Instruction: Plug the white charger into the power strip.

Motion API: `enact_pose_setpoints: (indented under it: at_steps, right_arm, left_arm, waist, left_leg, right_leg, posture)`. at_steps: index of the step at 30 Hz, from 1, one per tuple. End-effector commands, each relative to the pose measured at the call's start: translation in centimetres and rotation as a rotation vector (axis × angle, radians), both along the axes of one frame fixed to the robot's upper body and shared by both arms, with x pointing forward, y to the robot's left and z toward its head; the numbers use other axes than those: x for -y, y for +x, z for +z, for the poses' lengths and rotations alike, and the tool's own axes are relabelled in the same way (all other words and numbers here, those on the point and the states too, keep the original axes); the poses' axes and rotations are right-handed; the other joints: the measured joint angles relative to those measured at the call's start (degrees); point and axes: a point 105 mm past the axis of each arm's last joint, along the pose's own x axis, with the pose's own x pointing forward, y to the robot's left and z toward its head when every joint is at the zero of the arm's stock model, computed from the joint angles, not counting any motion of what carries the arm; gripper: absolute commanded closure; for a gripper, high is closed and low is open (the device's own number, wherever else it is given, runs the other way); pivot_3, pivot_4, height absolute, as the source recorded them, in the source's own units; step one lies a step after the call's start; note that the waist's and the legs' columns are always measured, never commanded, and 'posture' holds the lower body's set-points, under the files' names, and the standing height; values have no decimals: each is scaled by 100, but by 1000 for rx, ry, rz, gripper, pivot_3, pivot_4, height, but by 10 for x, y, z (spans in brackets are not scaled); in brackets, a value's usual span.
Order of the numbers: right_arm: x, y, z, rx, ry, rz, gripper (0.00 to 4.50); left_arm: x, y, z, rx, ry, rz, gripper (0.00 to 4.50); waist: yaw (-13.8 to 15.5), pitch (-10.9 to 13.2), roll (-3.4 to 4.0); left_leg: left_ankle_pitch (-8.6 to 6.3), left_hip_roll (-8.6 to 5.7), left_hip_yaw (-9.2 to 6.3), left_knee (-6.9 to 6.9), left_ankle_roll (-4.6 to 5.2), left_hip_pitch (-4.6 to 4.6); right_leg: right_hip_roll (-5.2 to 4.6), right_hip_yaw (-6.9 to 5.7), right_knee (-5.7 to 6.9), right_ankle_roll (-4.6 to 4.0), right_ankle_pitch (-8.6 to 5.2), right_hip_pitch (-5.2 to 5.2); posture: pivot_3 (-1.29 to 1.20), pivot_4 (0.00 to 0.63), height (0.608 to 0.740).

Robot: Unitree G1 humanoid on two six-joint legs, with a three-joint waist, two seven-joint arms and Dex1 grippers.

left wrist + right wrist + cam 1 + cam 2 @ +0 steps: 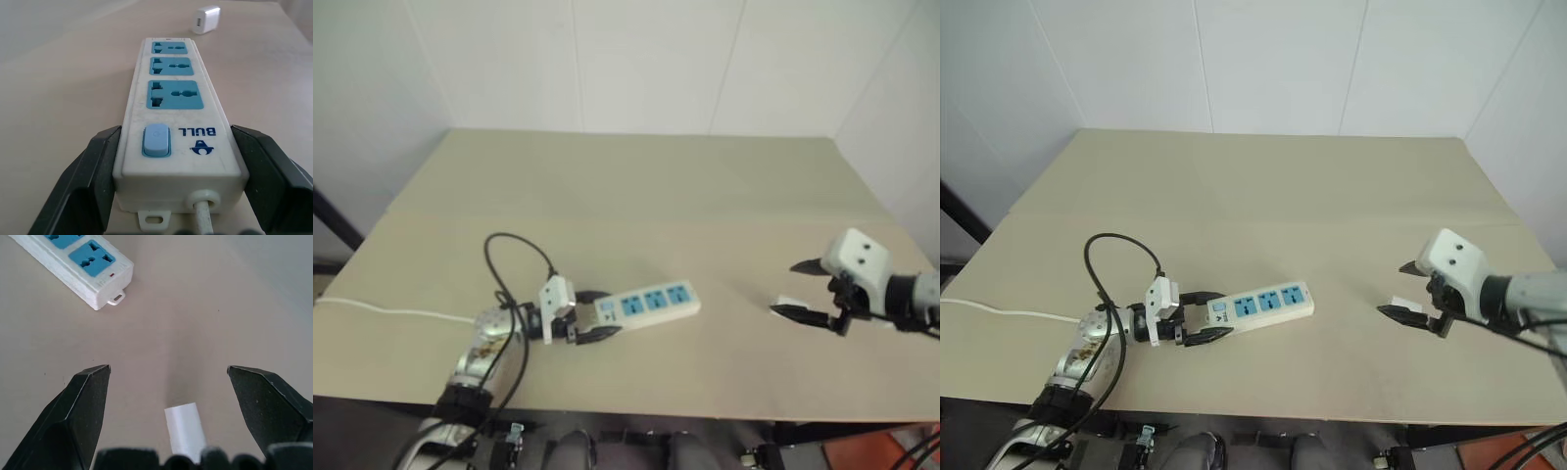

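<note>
left pincer (pixel 590 326): low, level, fingers spread | right pincer (pixel 800 290): raised, fingers wide apart

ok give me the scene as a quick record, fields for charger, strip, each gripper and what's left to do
charger: white charger lying on the table, unplugged, apart from the strip
strip: power strip flat on the table, three blue sockets all free
left gripper: left gripper straddling the strip's switch end, fingers at both sides
right gripper: right gripper open, above the charger, holding nothing
left to do: pick up the charger, plug it in
</note>
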Motion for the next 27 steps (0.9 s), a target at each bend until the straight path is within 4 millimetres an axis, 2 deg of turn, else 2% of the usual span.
enact_pose_setpoints:
  at_steps: [1,5,9,14,19,27]
  right_arm:
    - [7,7,0,-113,-133,44,0]
    - [6,23,3,-224,-234,75,0]
    - [3,38,-8,-331,-329,59,0]
    - [1,52,-21,-379,-375,11,0]
    - [4,58,-34,-397,-439,-24,0]
    - [4,54,-39,-428,-456,-49,0]
  left_arm:
    - [5,-1,-1,2,51,-108,1264]
    - [9,6,4,15,61,-150,1264]
    - [12,12,4,33,81,-169,1264]
    - [15,13,2,36,71,-174,1264]
    - [17,10,-2,35,72,-184,1264]
    - [16,11,-3,37,77,-181,1264]
  waist:
    - [-4,0,0]
    - [-16,1,1]
    - [-28,6,9]
    - [10,6,11]
    - [17,6,12]
    - [10,5,14]
  left_leg:
    - [0,1,1,0,0,0]
    - [0,-3,2,1,0,-15]
    - [-8,-9,3,4,-4,-30]
    - [-8,-7,-2,3,-4,-41]
    - [-8,-11,-1,5,-4,-52]
    - [-8,-12,0,7,-5,-51]
  right_leg:
    - [0,0,-2,0,0,-1]
    - [-5,-2,-10,0,1,-14]
    - [-13,-3,-14,3,0,-28]
    - [-10,-6,-13,4,-1,-38]
    - [-15,-5,5,4,-1,-59]
    - [-14,-5,12,4,-1,-63]
  posture:
    - [0,150,740]
    - [0,150,740]
    - [0,150,740]
    - [0,150,740]
    - [0,150,740]
    - [0,150,740]
